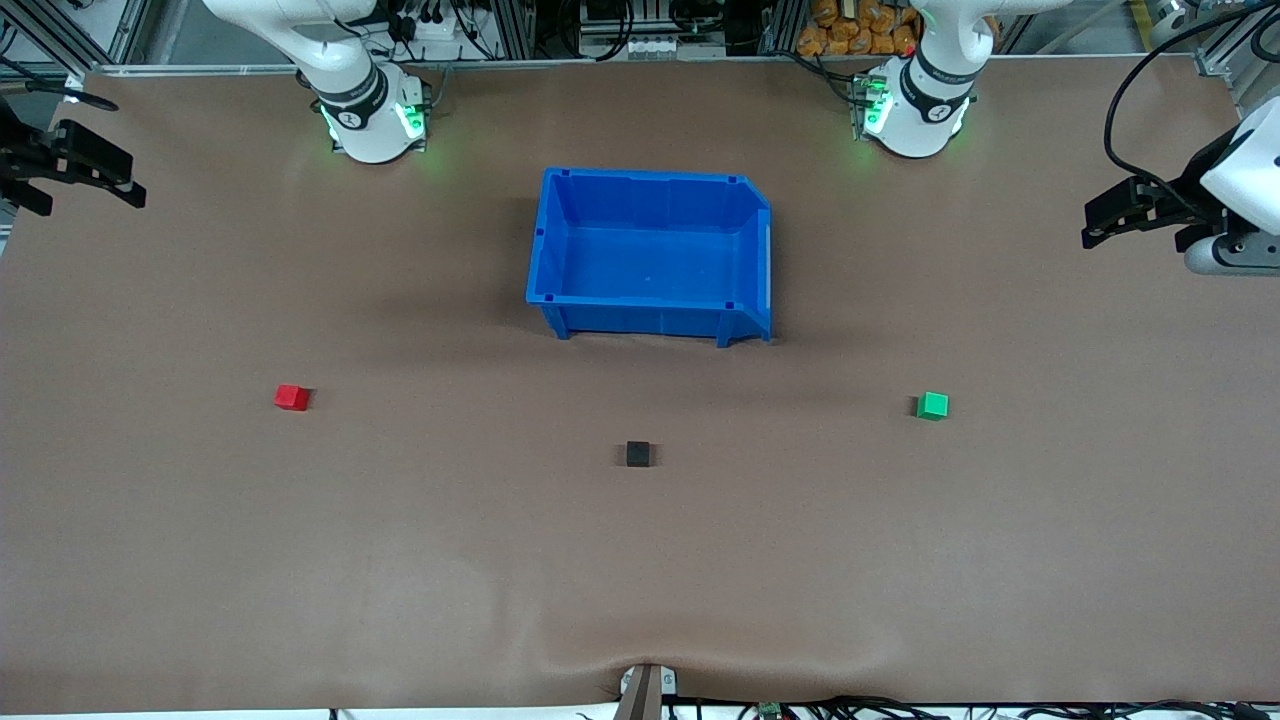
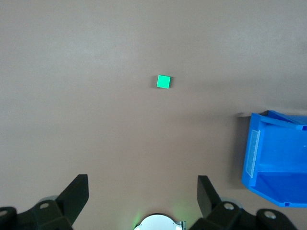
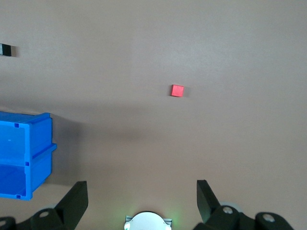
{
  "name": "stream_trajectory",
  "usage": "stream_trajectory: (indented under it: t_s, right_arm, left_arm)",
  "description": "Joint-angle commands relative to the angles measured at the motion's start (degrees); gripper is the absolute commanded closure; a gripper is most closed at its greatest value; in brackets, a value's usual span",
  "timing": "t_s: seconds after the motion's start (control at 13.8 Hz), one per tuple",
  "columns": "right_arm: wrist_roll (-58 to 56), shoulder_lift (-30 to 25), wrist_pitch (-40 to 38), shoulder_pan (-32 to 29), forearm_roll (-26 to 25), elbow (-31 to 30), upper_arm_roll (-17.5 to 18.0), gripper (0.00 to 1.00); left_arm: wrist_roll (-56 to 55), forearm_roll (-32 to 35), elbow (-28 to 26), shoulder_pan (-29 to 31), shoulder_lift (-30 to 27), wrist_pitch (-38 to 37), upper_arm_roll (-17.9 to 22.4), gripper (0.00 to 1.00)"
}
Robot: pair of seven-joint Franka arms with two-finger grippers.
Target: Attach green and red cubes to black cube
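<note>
The black cube point(image 1: 638, 454) sits on the brown table near the middle, nearer to the front camera than the blue bin. The red cube point(image 1: 292, 397) lies toward the right arm's end and shows in the right wrist view point(image 3: 177, 90). The green cube point(image 1: 933, 405) lies toward the left arm's end and shows in the left wrist view point(image 2: 163, 82). My left gripper point(image 1: 1088, 226) is up over the table's left-arm end, open and empty point(image 2: 143, 184). My right gripper point(image 1: 90, 195) is up over the right-arm end, open and empty point(image 3: 142, 189). The black cube also shows at the edge of the right wrist view point(image 3: 5, 49).
An empty blue bin point(image 1: 560, 240) stands at the table's middle between the two arm bases, farther from the front camera than the cubes. It shows in the left wrist view point(image 2: 254, 153) and the right wrist view point(image 3: 43, 143). A small mount point(image 1: 645, 690) sits at the near edge.
</note>
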Motion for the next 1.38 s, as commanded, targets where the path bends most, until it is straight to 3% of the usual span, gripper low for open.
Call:
stream_trajectory:
  t_s: [0.0,1.3]
  right_arm:
    - [0.0,-1.0,-0.1,0.0,0.0,-0.9,0.1,0.0]
    - [0.0,-0.5,-0.1,-0.3,0.0,-0.6,0.0,0.0]
  left_arm:
    - [0.3,1.1,0.6,-0.1,-0.3,-1.2,-0.1,0.0]
    - [-5.5,0.7,-2.0,0.5,3.8,-0.3,-0.3,0.0]
